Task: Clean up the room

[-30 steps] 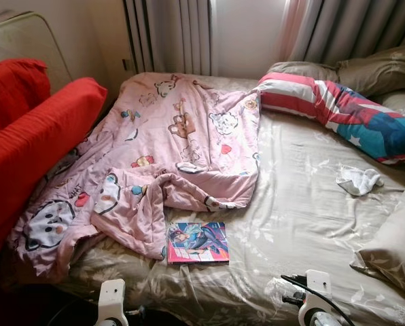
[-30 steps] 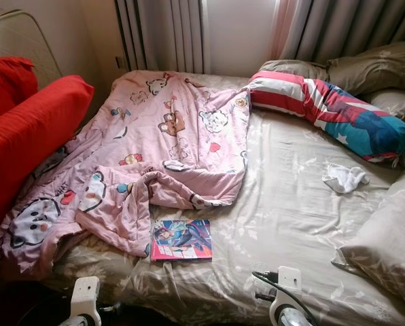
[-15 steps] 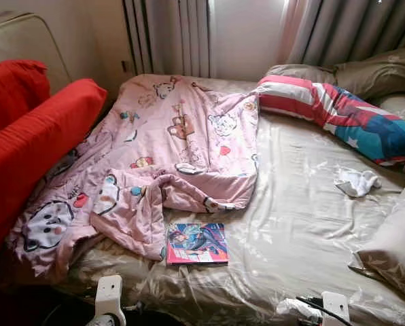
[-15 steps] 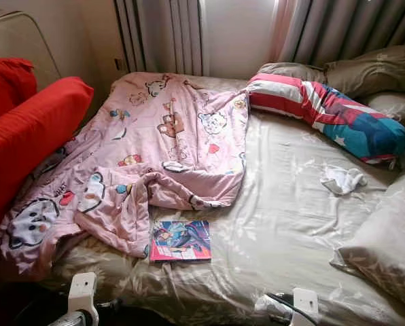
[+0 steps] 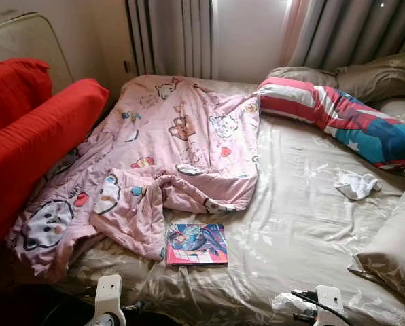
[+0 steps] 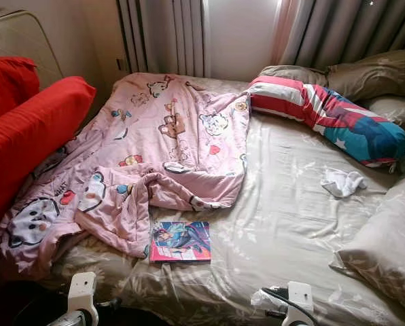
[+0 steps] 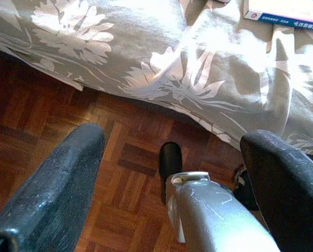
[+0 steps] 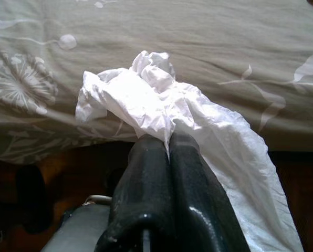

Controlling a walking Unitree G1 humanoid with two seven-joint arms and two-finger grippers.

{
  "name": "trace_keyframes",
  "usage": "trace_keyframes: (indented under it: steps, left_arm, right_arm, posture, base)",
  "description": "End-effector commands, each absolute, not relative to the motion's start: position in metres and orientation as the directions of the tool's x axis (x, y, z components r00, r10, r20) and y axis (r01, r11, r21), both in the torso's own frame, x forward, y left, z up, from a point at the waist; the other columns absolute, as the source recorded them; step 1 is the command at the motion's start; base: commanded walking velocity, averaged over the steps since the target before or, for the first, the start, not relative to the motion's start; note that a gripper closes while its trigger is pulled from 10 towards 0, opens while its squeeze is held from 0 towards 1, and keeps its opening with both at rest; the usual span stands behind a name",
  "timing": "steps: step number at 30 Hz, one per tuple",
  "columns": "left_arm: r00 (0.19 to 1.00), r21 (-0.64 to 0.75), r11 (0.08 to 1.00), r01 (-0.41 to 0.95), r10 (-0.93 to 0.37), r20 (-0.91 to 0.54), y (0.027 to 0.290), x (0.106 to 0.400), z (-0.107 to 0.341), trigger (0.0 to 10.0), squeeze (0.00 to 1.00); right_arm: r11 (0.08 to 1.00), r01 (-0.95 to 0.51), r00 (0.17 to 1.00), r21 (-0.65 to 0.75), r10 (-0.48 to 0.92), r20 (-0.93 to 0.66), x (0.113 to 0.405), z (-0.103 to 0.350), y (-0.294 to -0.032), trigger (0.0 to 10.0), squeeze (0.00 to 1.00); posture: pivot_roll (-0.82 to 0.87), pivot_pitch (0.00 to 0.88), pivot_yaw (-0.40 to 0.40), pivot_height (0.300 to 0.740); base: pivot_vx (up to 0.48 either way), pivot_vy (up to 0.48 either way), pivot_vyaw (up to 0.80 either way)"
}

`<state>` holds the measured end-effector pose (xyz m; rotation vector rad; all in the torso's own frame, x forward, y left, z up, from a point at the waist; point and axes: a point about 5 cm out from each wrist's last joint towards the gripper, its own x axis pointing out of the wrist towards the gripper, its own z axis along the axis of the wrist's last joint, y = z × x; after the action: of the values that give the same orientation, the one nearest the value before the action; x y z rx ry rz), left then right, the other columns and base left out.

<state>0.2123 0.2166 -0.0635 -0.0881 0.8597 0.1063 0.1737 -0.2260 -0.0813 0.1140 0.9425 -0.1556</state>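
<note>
So the right end effector has its two black fingers pinched together on a crumpled white tissue, holding it low at the foot of the bed, just off the mattress edge. My guess is it's gripping the wad by one corner so the rest hangs loose and nothing drops before it reaches a bin.

Left end effector is wide apart and empty, hanging over the parquet floor beside the bed's edge. Looks parked there, ready for whatever comes next.

Plenty left to tidy on the bed, I'd say:
- a colourful book lying flat near the foot, touching the edge of the rumpled pink cartoon blanket
- a small white cloth, maybe a sock, alone on the beige floral sheet, near the striped red-white-and-blue bolster pillow
- red cushions stacked along the robot's left side

The tissue being trash probably explains why it gets handled first, while the book and cloth sit well apart further up the bed.
</note>
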Motion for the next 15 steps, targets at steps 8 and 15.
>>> trace_keyframes:
  steps: [8, 15]
  left_arm:
    - [0.628, -0.019, 0.991, -0.132, 0.069, -0.776, 0.2194, 0.2070, -0.0663, 10.0, 0.00]
    - [0.628, -0.027, 0.991, -0.134, 0.064, -0.775, 0.2185, 0.2068, -0.0665, 10.0, 0.00]
  right_arm:
    - [0.985, 0.167, 0.593, 0.034, -0.073, -0.802, 0.1818, -0.0776, -0.2254, 10.0, 0.00]
    - [0.986, 0.163, 0.591, 0.032, -0.071, -0.803, 0.1815, -0.0778, -0.2253, 10.0, 0.00]
  posture:
    - [0.10, 0.014, -0.041, 0.740]
    - [0.10, 0.023, -0.042, 0.740]
  base:
    - [0.000, 0.000, 0.80]
    - [0.000, 0.000, 0.80]
